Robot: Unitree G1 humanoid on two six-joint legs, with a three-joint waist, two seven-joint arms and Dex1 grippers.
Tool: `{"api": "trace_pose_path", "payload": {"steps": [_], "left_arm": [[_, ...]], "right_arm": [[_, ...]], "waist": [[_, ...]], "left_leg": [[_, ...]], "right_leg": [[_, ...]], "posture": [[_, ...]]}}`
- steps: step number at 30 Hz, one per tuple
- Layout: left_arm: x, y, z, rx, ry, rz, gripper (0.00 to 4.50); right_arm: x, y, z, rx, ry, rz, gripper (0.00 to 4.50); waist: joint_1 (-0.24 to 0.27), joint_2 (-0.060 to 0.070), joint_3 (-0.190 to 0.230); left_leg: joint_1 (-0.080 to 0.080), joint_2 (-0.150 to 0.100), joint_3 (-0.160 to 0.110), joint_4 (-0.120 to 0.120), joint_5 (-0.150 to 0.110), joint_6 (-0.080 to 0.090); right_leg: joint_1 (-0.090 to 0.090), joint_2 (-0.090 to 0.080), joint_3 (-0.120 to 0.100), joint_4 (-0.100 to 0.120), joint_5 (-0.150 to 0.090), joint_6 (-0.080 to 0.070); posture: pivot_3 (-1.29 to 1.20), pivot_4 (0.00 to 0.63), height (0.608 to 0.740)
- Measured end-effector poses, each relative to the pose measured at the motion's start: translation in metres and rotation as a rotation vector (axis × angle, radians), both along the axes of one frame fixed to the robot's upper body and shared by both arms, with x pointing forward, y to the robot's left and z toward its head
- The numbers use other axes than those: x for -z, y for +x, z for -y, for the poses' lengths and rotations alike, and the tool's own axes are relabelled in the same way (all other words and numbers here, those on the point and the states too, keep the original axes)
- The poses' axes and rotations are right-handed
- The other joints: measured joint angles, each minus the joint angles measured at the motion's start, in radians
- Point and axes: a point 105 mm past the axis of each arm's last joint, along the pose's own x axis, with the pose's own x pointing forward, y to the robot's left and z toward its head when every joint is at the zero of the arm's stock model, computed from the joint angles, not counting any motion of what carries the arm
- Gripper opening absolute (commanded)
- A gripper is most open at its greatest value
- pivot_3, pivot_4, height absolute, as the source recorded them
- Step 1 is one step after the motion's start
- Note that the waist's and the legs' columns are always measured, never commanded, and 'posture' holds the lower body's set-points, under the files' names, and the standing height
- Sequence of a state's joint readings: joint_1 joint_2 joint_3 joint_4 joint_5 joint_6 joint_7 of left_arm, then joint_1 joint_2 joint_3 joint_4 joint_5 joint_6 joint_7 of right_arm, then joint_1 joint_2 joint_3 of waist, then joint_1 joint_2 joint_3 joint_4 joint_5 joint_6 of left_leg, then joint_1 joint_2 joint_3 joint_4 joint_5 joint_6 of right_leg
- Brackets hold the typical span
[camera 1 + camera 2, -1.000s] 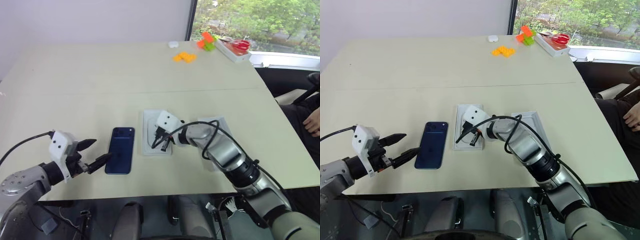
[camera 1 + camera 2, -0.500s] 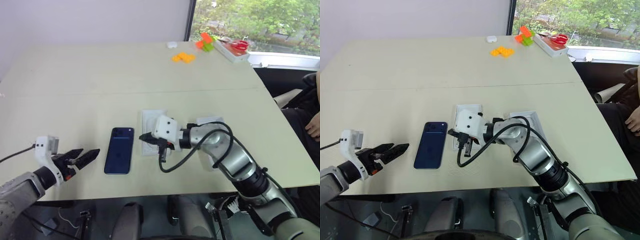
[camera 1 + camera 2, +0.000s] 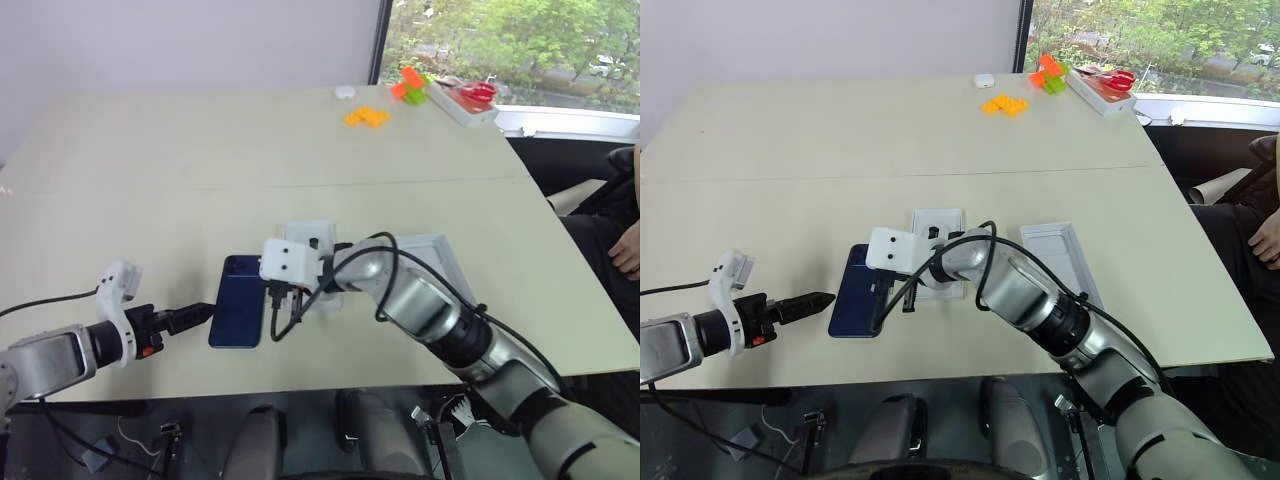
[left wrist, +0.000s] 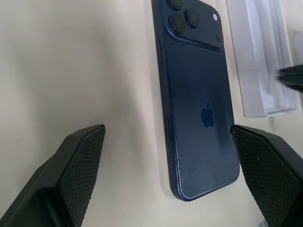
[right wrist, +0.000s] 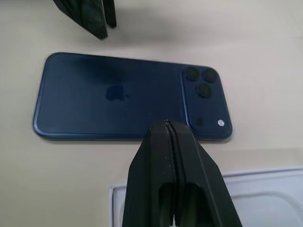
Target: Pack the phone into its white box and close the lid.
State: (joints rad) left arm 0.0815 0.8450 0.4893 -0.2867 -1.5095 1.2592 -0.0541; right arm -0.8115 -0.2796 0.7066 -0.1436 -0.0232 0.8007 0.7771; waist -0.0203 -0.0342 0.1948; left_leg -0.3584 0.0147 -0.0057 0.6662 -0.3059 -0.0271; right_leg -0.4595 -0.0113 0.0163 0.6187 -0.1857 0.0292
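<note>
Overhead, in the left eye view, the phone (image 3: 238,300) lies back up on the beige bench (image 3: 180,180), camera cluster toward the far edge. Just beside its right long edge sits a white box part with a moulded inside, and farther right the other white box (image 3: 440,265) part rests on the bench, apart from the phone. The right hand (image 3: 272,300) reaches across the moulded box part, its black fingers pressed together at the phone's right edge. The left hand (image 3: 190,318) lies low at the phone's near left corner. Orange and green blocks (image 3: 370,115) and a tray of red items (image 3: 468,98) stand at the far edge.

Right eye view: same layout; the left hand's tips (image 3: 812,302) stop just short of the phone's near left edge.

Left wrist view: both textured fingers (image 4: 71,175) stand spread wide, with the phone's near end between them, nearer the right-hand one; nothing is pinched.

Right wrist view: the closed fingers (image 5: 175,175) point at the phone's long edge near the camera lenses, above the moulded box part's corner. Whether they touch the phone cannot be told.
</note>
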Motion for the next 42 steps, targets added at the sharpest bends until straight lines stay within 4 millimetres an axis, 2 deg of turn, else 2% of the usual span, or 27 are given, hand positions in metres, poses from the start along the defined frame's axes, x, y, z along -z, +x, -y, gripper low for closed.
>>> {"api": "trace_pose_path", "payload": {"steps": [5, 24, 35, 42], "left_arm": [[0.0, 0.001, 0.001, 0.0, -0.004, -0.001, 4.5], [0.002, 0.006, 0.018, 0.061, -0.059, -0.029, 4.5], [0.003, 0.006, 0.025, 0.052, -0.1, -0.024, 4.5], [0.005, 0.004, 0.03, 0.04, -0.136, -0.021, 4.5]], "right_arm": [[0.013, 0.004, 0.001, 0.026, -0.089, -0.006, 0.04], [0.024, 0.003, -0.003, -0.048, -0.245, 0.084, 0.04], [0.025, 0.002, -0.013, -0.079, -0.218, 0.071, 0.04], [0.025, 0.002, -0.013, -0.074, -0.195, 0.045, 0.04]], "waist": [[0.002, 0.0, 0.0], [0.002, 0.0, 0.0], [0.0, 0.0, 0.0], [0.0, 0.0, 0.0]], "left_leg": [[0.0, -0.001, 0.0, 0.0, 0.0, 0.0], [0.001, -0.002, 0.0, 0.0, 0.0, 0.0], [0.002, -0.001, 0.0, 0.0, 0.0, 0.0], [0.002, -0.001, 0.0, 0.0, 0.0, 0.0]], "right_leg": [[0.0, 0.0, 0.0, 0.0, 0.0, 0.0], [0.002, -0.001, 0.0, -0.001, -0.001, 0.001], [0.002, -0.001, 0.0, -0.001, -0.001, 0.001], [0.002, -0.001, 0.0, -0.001, -0.001, 0.001]], "posture": [[0.0, 0.15, 0.727], [0.0, 0.15, 0.727], [0.0, 0.15, 0.727], [0.0, 0.15, 0.727]]}}
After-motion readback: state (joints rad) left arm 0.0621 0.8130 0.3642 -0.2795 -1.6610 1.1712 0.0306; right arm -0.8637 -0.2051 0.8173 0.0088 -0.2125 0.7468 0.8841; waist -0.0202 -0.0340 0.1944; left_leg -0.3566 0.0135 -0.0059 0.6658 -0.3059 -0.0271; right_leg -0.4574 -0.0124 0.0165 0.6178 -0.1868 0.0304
